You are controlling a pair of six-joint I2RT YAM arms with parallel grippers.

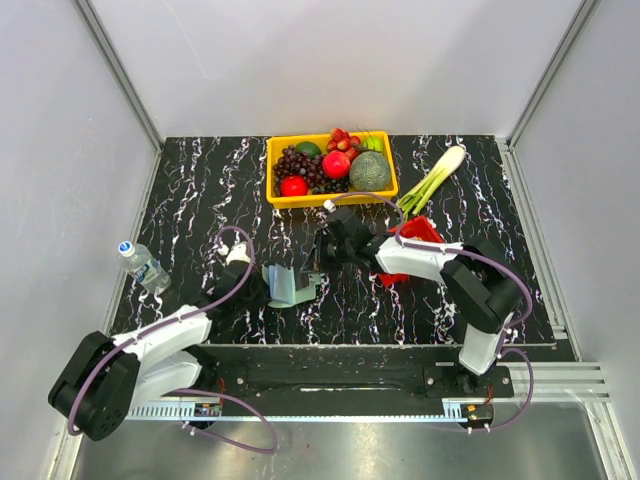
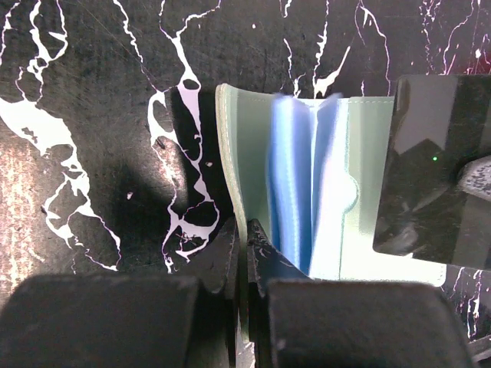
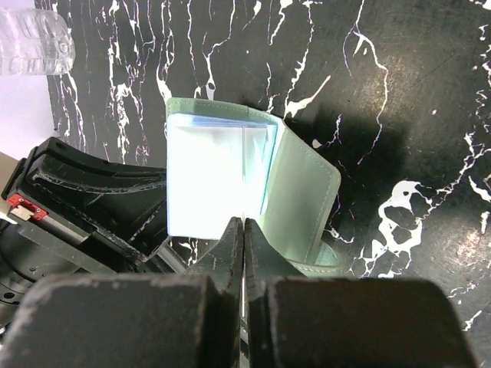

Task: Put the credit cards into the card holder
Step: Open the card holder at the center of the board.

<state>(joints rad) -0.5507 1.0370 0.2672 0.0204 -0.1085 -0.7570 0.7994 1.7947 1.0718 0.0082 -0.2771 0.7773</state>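
Bench (image 1: 200, 200), black and white-veined, and both arms meet just left of its middle. Left gripper (image 2: 245, 239) comes in from the near left, jaws together and clamped on the near edge of the holder (image 2: 368, 153), propping it open off the bench. The pale green cover is spread and the blue sleeves (image 2: 295, 176) fan up between its halves. Right gripper (image 3: 243, 230) reaches in from the opposite side, jaws pinched on a dark card (image 2: 430, 184).

Here's the relation that matters. From the left wrist, the card shows its flat face and overlaps the holder's right-hand flap, beside the sleeves rather than in them. From the right wrist it shows only as a thin edge-on line running straight out from the fingertips, lying over the sleeves and lined up with their folds. So its plane looks parallel to the pockets, and I'd say what's left is to find a gap and push it along that line. Whether its tip is already touching a sleeve, I can't tell. Other cards I can't pick out.
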